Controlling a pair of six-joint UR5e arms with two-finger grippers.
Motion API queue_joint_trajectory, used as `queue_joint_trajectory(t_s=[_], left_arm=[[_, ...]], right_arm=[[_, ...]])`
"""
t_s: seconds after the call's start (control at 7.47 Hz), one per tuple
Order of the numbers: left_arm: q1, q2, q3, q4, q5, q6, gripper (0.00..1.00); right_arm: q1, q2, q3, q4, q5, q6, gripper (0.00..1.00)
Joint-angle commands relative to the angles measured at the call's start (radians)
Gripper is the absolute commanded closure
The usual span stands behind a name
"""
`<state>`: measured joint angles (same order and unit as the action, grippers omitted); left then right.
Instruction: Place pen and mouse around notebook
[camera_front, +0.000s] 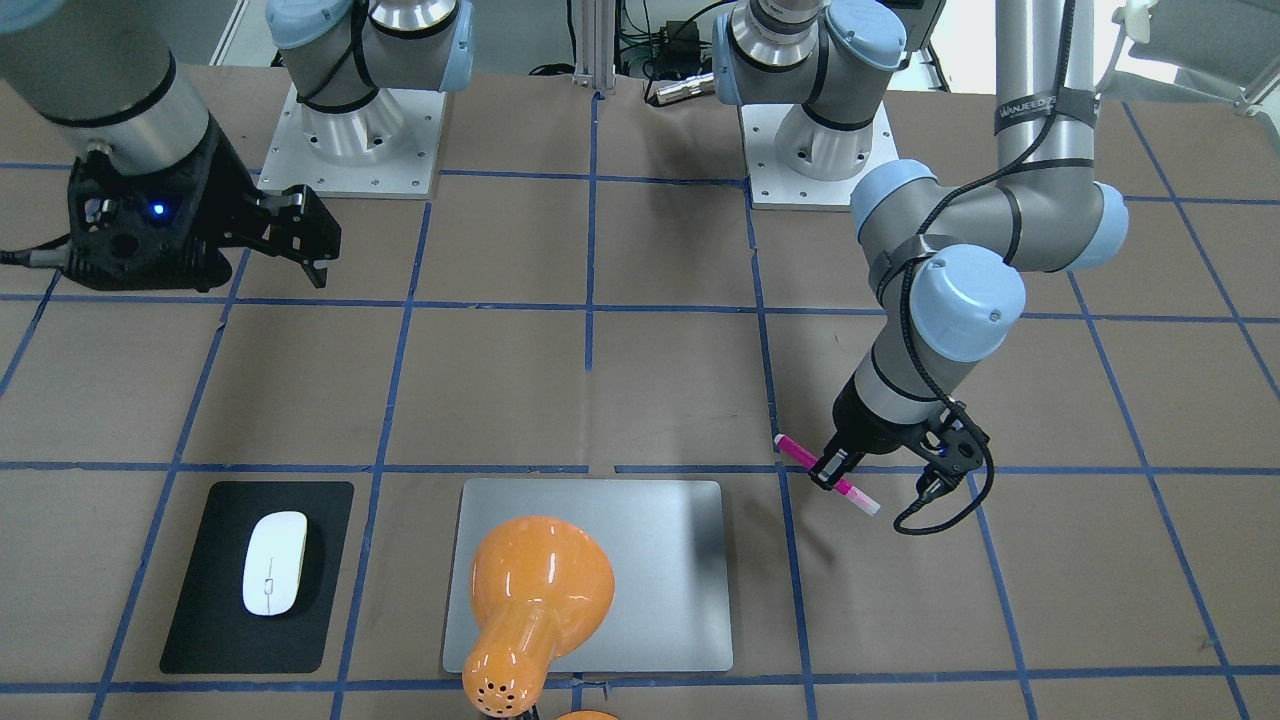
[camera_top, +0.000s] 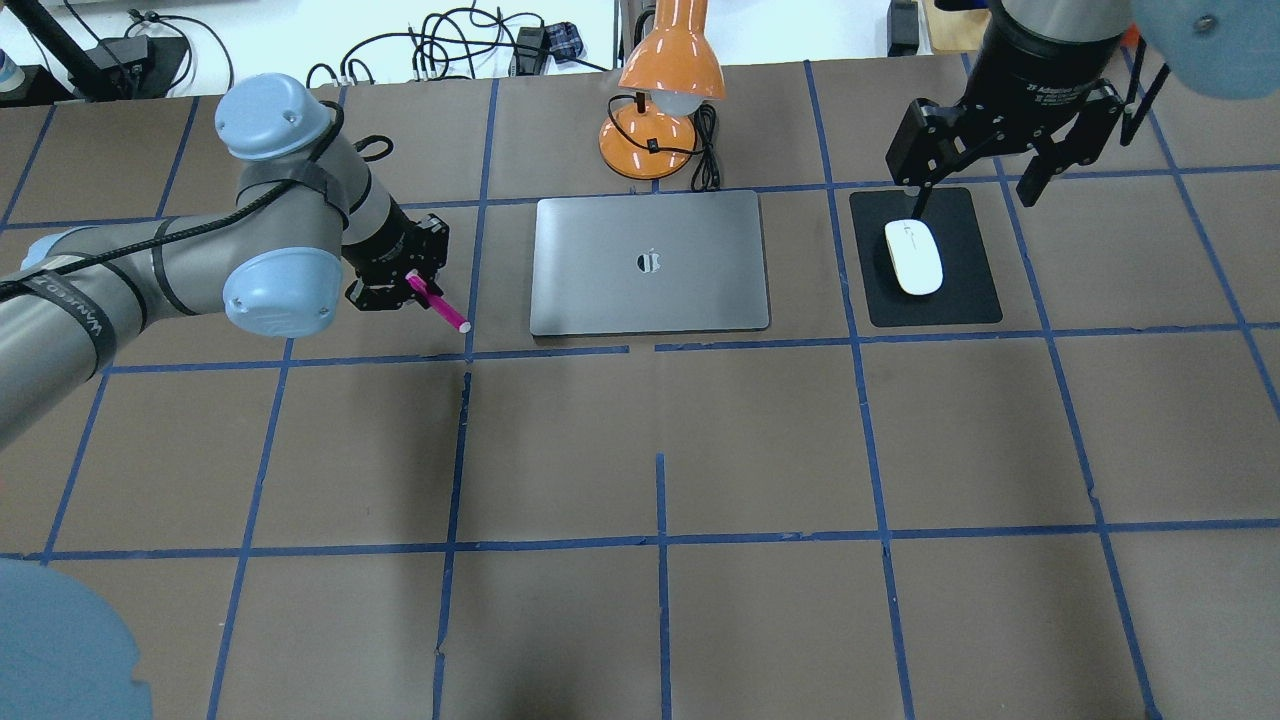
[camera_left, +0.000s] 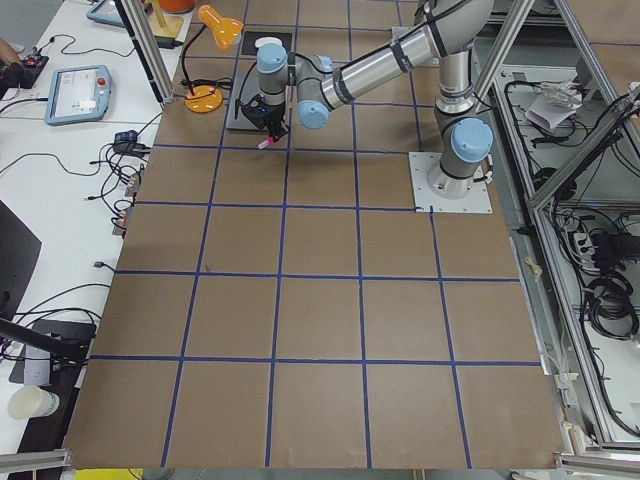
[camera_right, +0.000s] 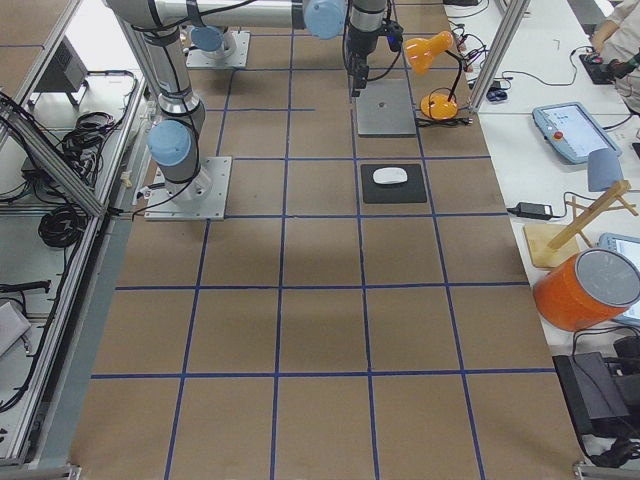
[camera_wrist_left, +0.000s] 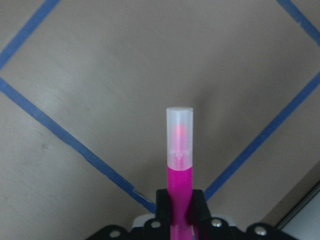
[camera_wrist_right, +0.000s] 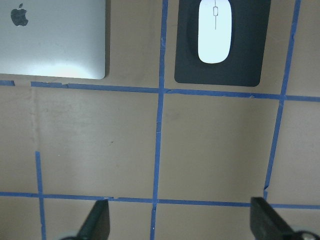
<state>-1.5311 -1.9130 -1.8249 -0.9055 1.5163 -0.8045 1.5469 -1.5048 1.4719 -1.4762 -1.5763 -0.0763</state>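
Clamped mid-barrel by the left claw (camera_front: 833, 470) above the tabletop (camera_top: 660, 620), just left of the notebook (camera_top: 650, 262), the pen (camera_front: 797, 449) looks light, stiff and slick, so that central pinch suits, while the right claw (camera_top: 972, 190) gapes empty near the mouse (camera_top: 913, 257).

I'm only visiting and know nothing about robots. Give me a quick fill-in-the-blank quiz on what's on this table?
The left gripper is shut on the ____.
The mouse lies on a ____ mat.
The lamp by the notebook is ____.
The right gripper is ____, holding nothing.
Missing words: pen; black; orange; open.
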Motion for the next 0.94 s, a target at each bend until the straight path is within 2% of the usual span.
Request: queue_joint_trajectory(t_s=[0.0,0.67,0.8], left_arm=[[-0.108,-0.014,0.010,0.005,-0.001,-0.254,1.00],[-0.303,-0.040,-0.001,0.025,0.013,-0.652,1.00],[-0.335,-0.052,-0.001,0.025,0.001,-0.759,1.00]], right_arm=[[0.066,-0.014,0.011,-0.005,0.015,0.097,0.00],[0.029,0.037,0.034,-0.072,0.019,0.101,0.00],[0.010,0.034,0.069,-0.128,0.015,0.087,0.00]])
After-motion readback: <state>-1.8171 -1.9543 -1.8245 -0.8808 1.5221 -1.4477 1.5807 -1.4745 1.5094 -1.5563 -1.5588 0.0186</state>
